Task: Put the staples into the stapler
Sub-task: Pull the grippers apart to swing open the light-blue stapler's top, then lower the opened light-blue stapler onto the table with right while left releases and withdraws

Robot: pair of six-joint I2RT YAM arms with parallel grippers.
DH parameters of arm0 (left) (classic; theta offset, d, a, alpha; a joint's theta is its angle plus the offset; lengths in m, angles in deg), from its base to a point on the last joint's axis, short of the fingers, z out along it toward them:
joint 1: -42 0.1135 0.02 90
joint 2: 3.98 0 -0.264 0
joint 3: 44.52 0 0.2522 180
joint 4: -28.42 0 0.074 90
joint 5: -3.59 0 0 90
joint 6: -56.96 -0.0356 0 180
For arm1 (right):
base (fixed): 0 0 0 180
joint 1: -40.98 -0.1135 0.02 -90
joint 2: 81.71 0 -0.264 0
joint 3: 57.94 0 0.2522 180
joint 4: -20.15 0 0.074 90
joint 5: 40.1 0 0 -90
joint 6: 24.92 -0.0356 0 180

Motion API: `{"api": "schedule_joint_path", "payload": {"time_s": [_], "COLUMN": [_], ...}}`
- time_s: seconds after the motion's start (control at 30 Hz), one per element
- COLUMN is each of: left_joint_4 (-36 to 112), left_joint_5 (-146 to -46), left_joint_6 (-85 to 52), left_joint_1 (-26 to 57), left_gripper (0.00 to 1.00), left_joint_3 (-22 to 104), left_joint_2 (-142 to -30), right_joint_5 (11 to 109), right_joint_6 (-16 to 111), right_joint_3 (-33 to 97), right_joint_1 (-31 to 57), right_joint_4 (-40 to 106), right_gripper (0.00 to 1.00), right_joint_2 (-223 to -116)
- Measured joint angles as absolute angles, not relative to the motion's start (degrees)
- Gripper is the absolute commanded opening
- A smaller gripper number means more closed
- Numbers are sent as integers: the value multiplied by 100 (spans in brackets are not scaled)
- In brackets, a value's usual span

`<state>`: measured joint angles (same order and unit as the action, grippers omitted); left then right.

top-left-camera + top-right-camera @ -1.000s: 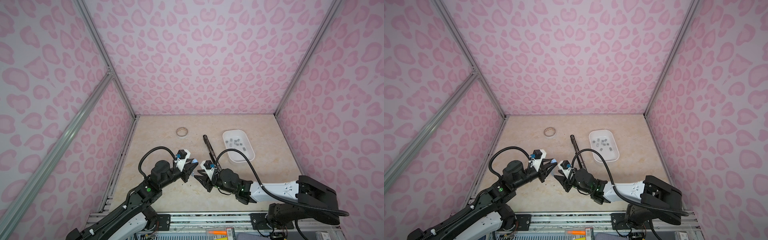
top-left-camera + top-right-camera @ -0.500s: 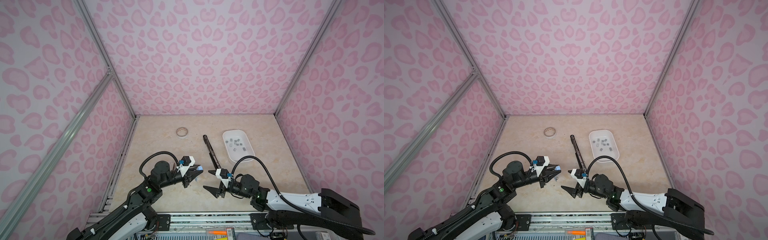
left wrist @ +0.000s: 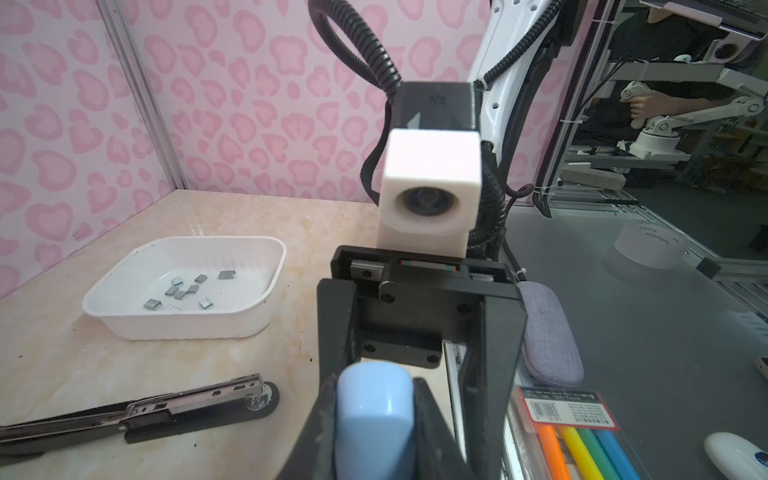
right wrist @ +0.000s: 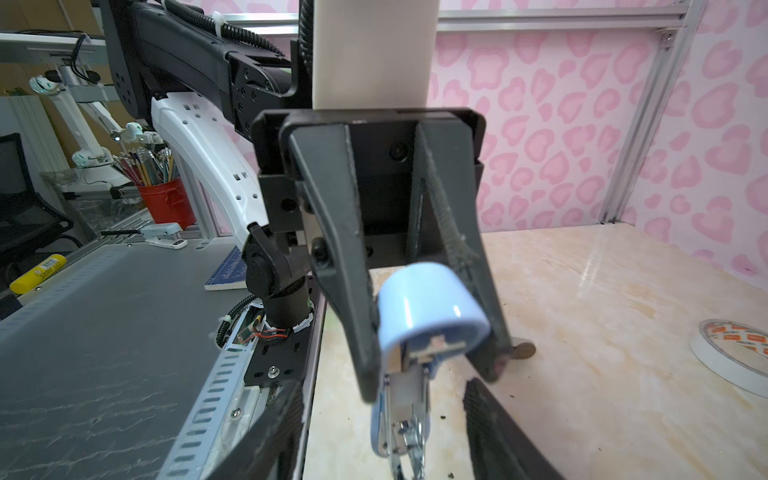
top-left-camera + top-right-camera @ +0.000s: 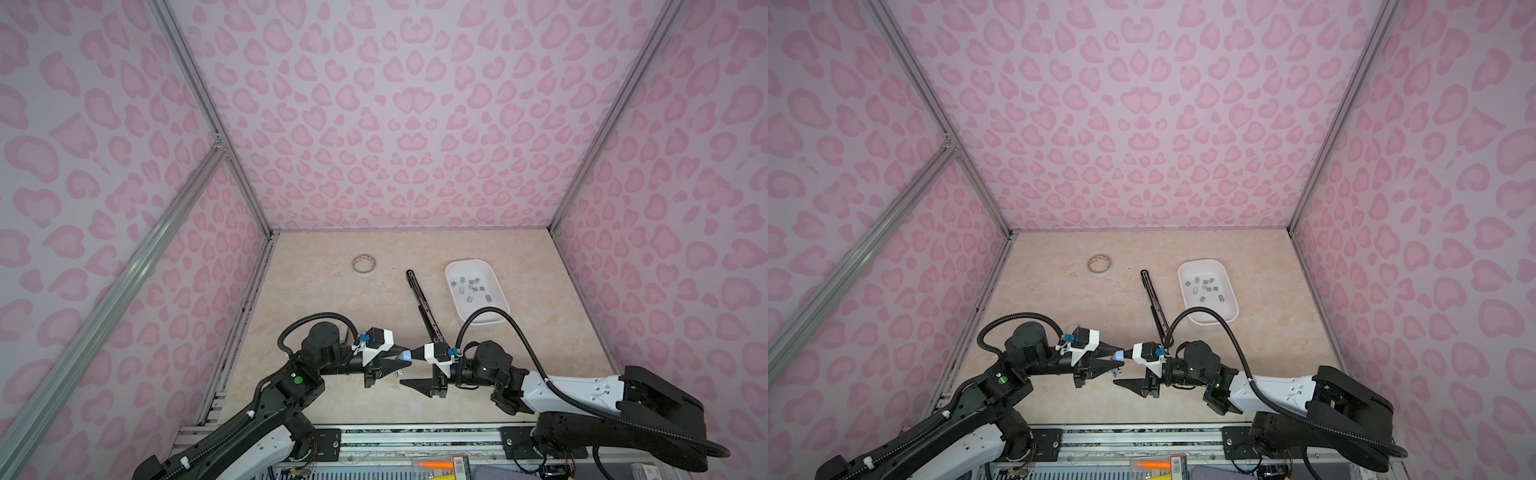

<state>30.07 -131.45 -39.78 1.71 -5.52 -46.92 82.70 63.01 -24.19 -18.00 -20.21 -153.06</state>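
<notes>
On my feed the left gripper is clamped on a small light-blue stapler, with a finger pressed against each side. It holds the stapler above the table near the front edge, free end toward the right arm. The right gripper faces it head-on with its fingers spread wide. In the right wrist view they stand either side of the blue stapler's hanging metal end with a gap on both sides, gripping nothing. The staples lie loose as small grey strips in the white tray, toward the right rear of the table and well apart from both grippers. Just left of the tray, a black stapler lies opened out flat on the table. It runs from mid-table toward the front, and in both top views its near end passes out of sight under the right arm's wrist. I cannot tell whether its rail holds any staples. A roll of tape lies flat farther back and to the left, apart from everything else
</notes>
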Motion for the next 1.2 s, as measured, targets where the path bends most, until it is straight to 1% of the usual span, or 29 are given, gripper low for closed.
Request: {"api": "schedule_joint_path", "payload": {"time_s": [0.2, 0.43, 0.6, 0.63, 0.7, 0.77, 0.83, 0.87, 0.9, 1.0, 1.07, 1.2], "left_joint_4": [3007, 3009, 3009, 3009, 3009, 3009, 3013, 3017, 3020, 3245, 3540, 4425], "left_joint_5": [-13143, -13145, -13156, -13158, -13156, -13123, -13022, -12893, -12710, -11838, -11123, -9329], "left_joint_6": [-4013, -4011, -3991, -3991, -3991, -3978, -3945, -3917, -3854, -3515, -3248, -2536], "left_joint_1": [171, 171, 177, 177, 175, 175, 166, 164, 164, 173, 168, 171], "left_gripper": [4, 4, 3, 5, 11, 20, 35, 45, 51, 66, 69, 68], "left_joint_3": [-555, -557, -557, -559, -563, -579, -596, -598, -598, -552, -447, -17], "left_joint_2": [-4617, -4550, -4532, -4532, -4528, -4504, -4451, -4408, -4357, -4187, -4115, -4106], "right_joint_5": [8449, 8497, 8532, 8541, 8545, 8543, 8539, 8454, 8320, 7748, 7245, 6285], "right_joint_6": [6096, 5862, 5823, 5820, 5818, 5820, 5825, 5823, 5810, 5694, 5617, 5340], "right_joint_3": [-2190, -2135, -2105, -2105, -2105, -2105, -2065, -2019, -1973, -1932, -1945, -1956], "right_joint_1": [-1800, -1795, -1793, -1793, -1793, -1795, -1795, -1795, -1802, -1811, -1811, -1811], "right_joint_4": [-2308, -2616, -2668, -2671, -2671, -2657, -2529, -2391, -2242, -1792, -1399, -673], "right_gripper": [40, 22, 16, 15, 13, 10, 4, 2, 2, 0, 0, 0], "right_joint_2": [-15761, -16029, -16071, -16071, -16071, -16064, -16029, -15988, -15931, -15726, -15594, -15446]}}
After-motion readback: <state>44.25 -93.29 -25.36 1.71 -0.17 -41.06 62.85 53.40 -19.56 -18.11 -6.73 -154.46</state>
